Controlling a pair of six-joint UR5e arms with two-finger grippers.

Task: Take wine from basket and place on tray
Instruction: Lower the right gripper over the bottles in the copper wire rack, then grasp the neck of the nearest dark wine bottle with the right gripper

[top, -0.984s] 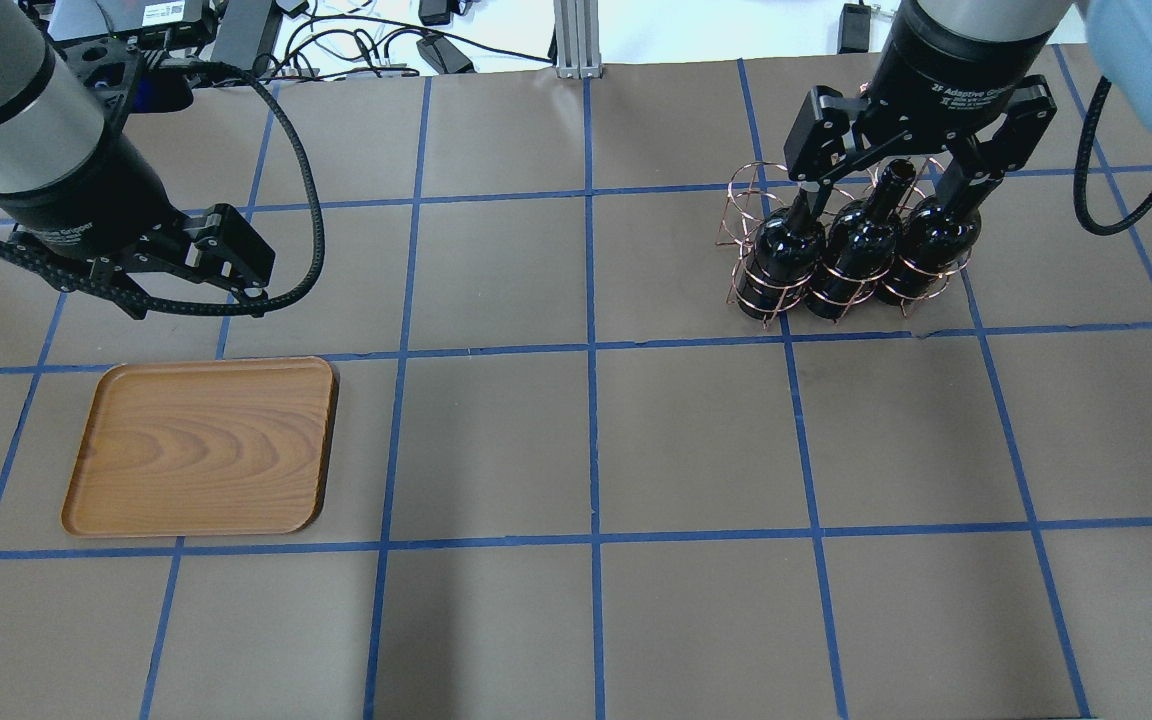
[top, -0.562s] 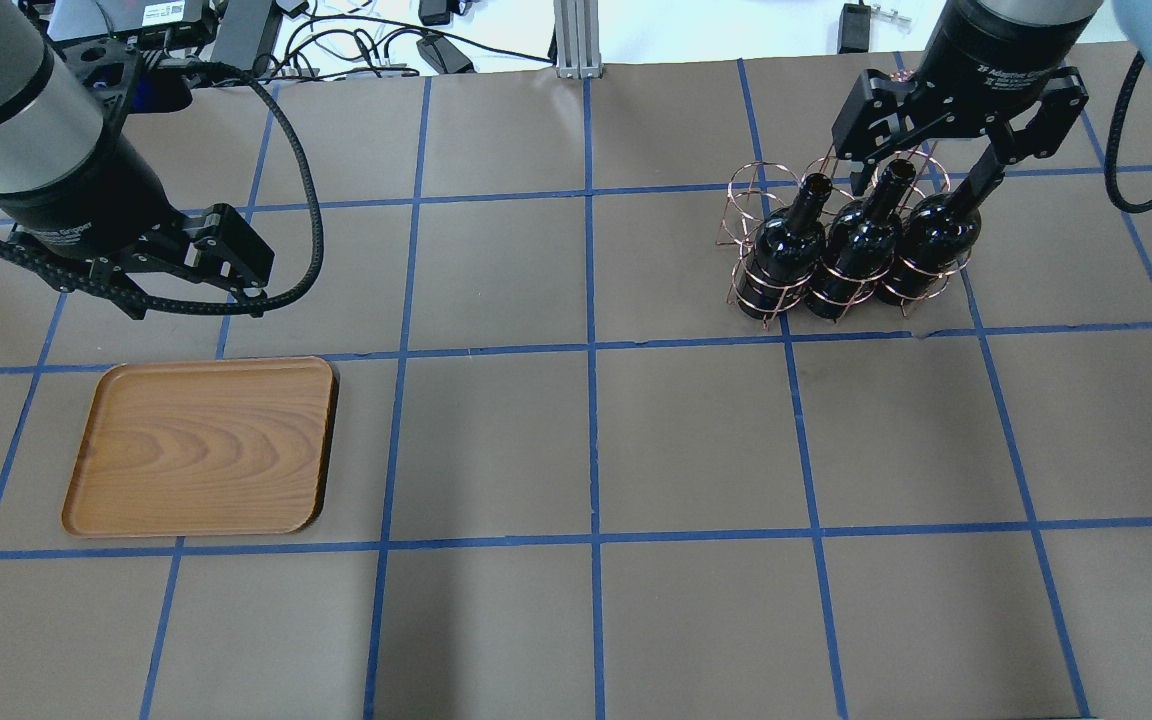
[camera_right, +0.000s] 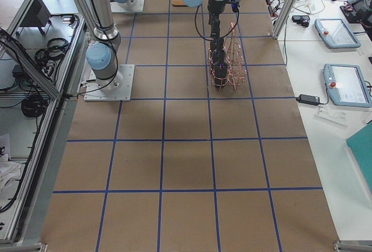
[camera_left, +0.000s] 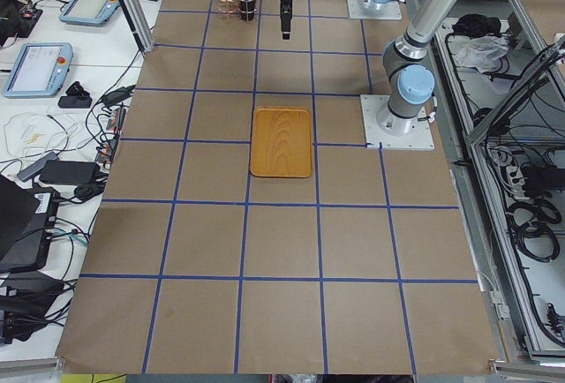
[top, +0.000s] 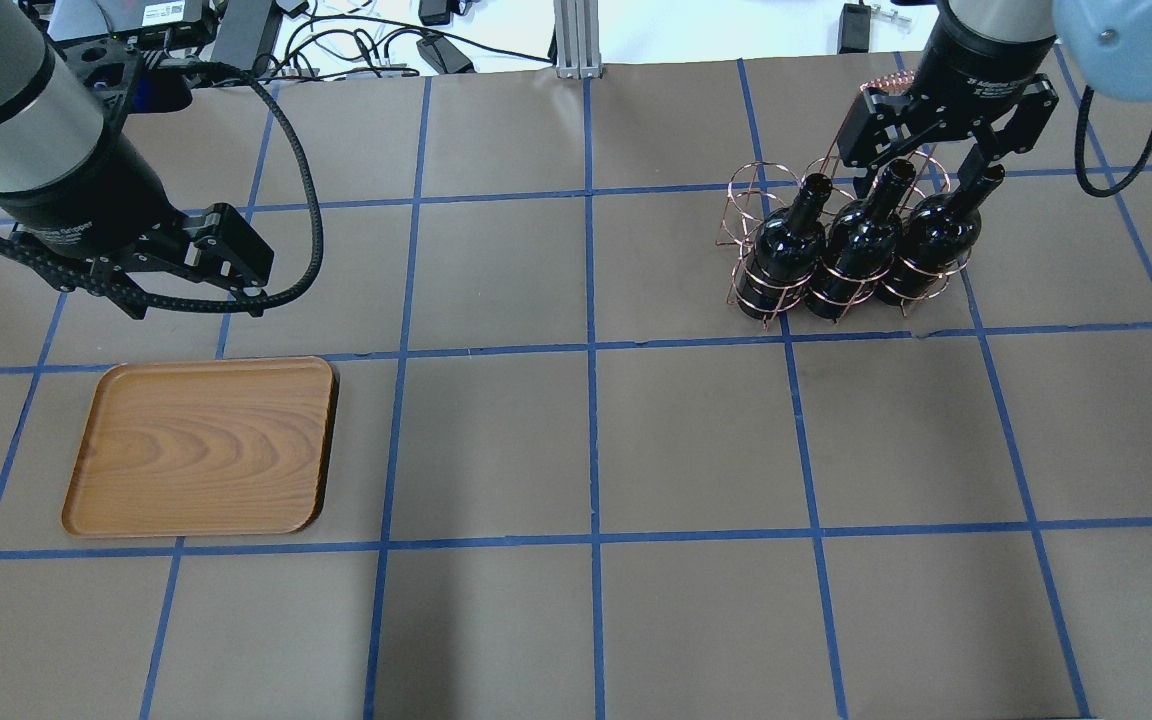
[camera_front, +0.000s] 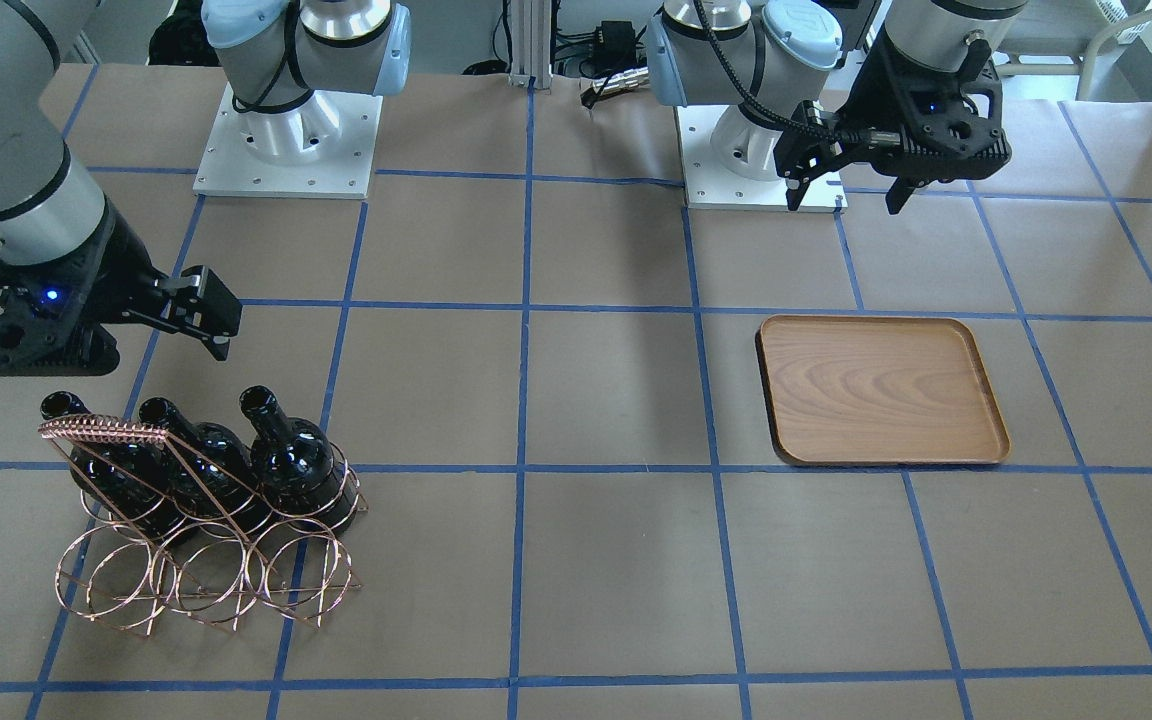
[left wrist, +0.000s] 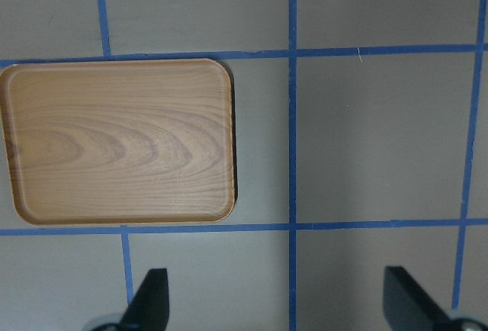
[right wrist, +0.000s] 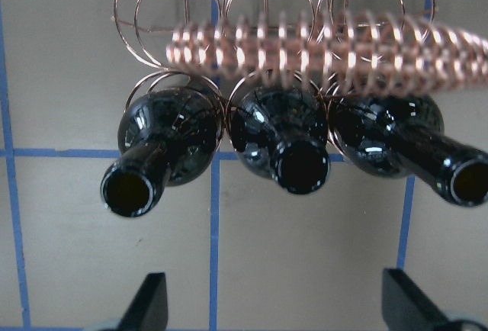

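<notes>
Though alike, three glossy black wine bottles (top: 861, 245) in wire basket (camera_front: 101, 431).

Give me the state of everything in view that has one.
wine bottles: three, uncapped, upright in the basket's robot-side row.
basket: standing, its far row of rings empty.
tray: empty, lying flat.
left tool: open, holding nothing.
right tool: open, holding nothing, near the bottle necks.

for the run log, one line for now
right claw open over wine bottles | three in basket | tray bare | left claw open
</notes>
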